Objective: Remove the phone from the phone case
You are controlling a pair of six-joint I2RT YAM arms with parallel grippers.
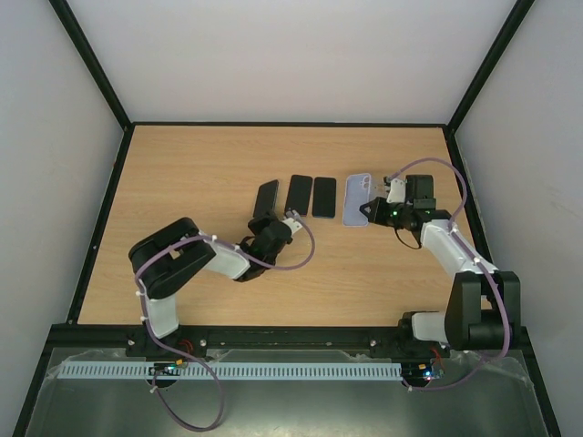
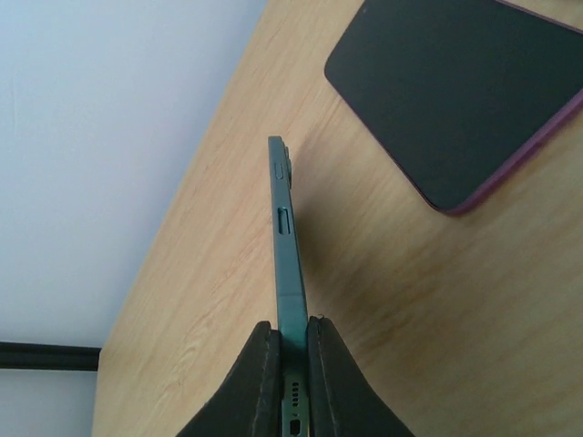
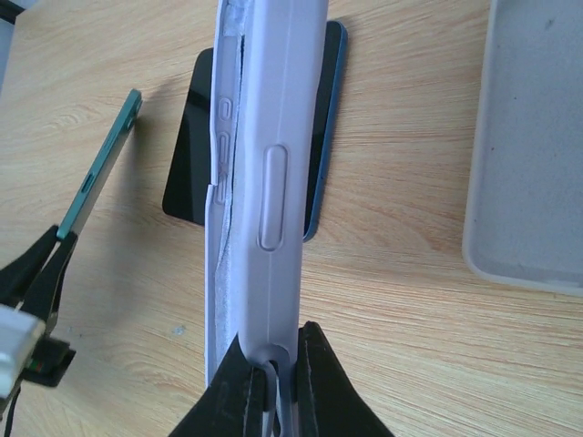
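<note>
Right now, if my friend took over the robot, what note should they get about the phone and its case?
Left gripper: shut on the thin dark-green phone, seen edge-on.
Right gripper: shut on the lavender rubbery phone case, also edge-on.
Done, it seems: phone and case are apart, one per arm.
Left: probably set both down on the wooden table, beside the two dark phones lying flat.

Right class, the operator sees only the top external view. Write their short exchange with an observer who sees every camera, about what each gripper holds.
Operator: What is the left gripper holding?
Observer: The left gripper is shut on a green phone, tilted with its face mostly up.
Operator: And the right?
Observer: The right gripper pinches a lilac phone case on edge; a gap shows along one lip.
</note>
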